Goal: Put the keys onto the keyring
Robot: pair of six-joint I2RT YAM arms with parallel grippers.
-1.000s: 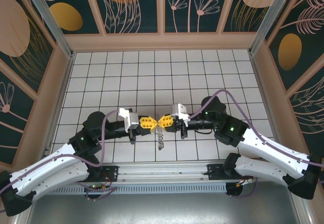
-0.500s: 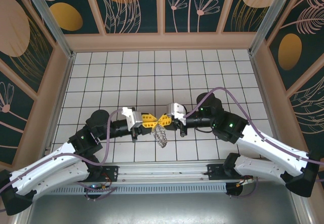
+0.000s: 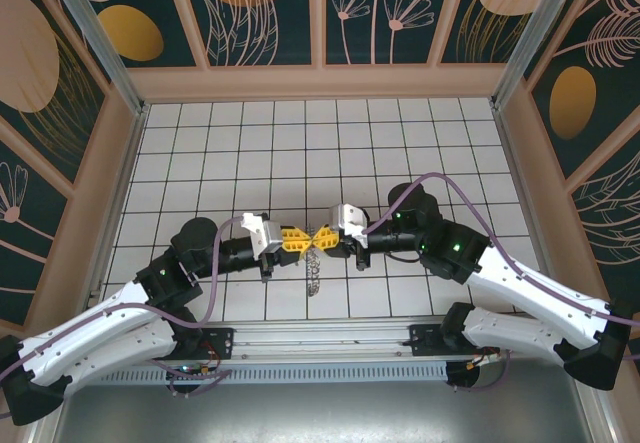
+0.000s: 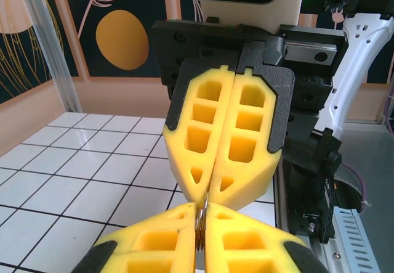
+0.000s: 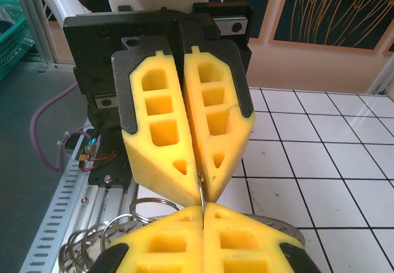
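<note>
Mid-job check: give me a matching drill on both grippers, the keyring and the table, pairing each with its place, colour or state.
Things:
1. left gripper
2. right gripper
3. keyring
4. table

Descriptions:
A. white tiles with dark grid lines
B. silvery wire loops trailing from the meeting fingertips toward the arm bases
C. shut, reaching in from the right of the top view
D. shut, reaching in from the left of the top view

Pairs: 1-D, 2-C, 3-B, 4-A
</note>
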